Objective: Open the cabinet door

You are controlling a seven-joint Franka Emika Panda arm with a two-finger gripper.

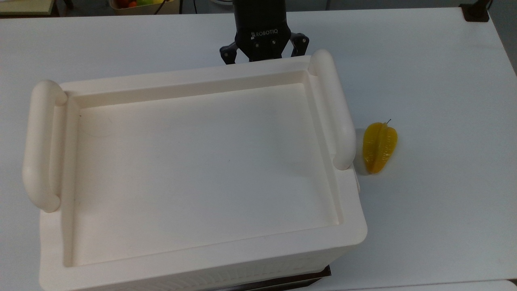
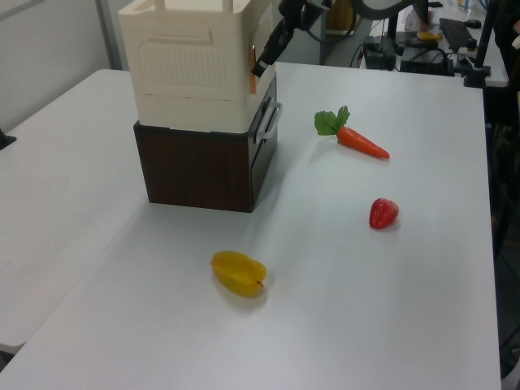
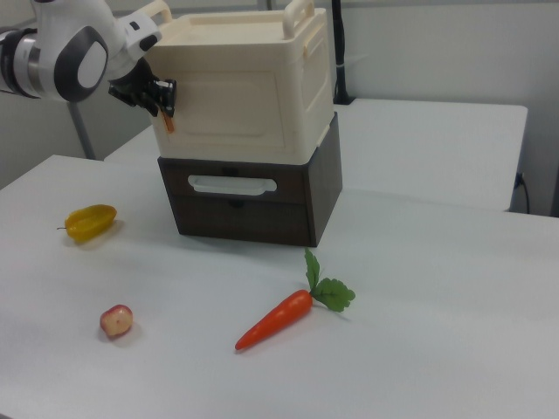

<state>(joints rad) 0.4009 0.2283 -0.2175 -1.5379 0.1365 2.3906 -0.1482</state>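
The cabinet (image 1: pixel 194 169) is a big cream box with two tube handles, stacked on a dark brown drawer unit (image 3: pixel 253 205). In the right view, the cabinet door (image 3: pixel 236 105) is the box's front panel and lies flush. Its narrow edge with brown marks (image 2: pixel 251 69) faces the table in the left view. My gripper (image 1: pixel 264 54) is low against the cabinet's far rim in the top view. The right view puts the gripper (image 3: pixel 162 96) at the door's left edge, beside a small orange mark. From the left view, the gripper (image 2: pixel 264 58) is touching or nearly touching that edge.
A yellow starfruit (image 1: pixel 379 147) lies close to the cabinet on the top view's right. A carrot (image 3: pixel 275 320) and a small red fruit (image 3: pixel 116 320) lie on the white table in front of the drawer unit. The drawer has a silver handle (image 3: pixel 232 184).
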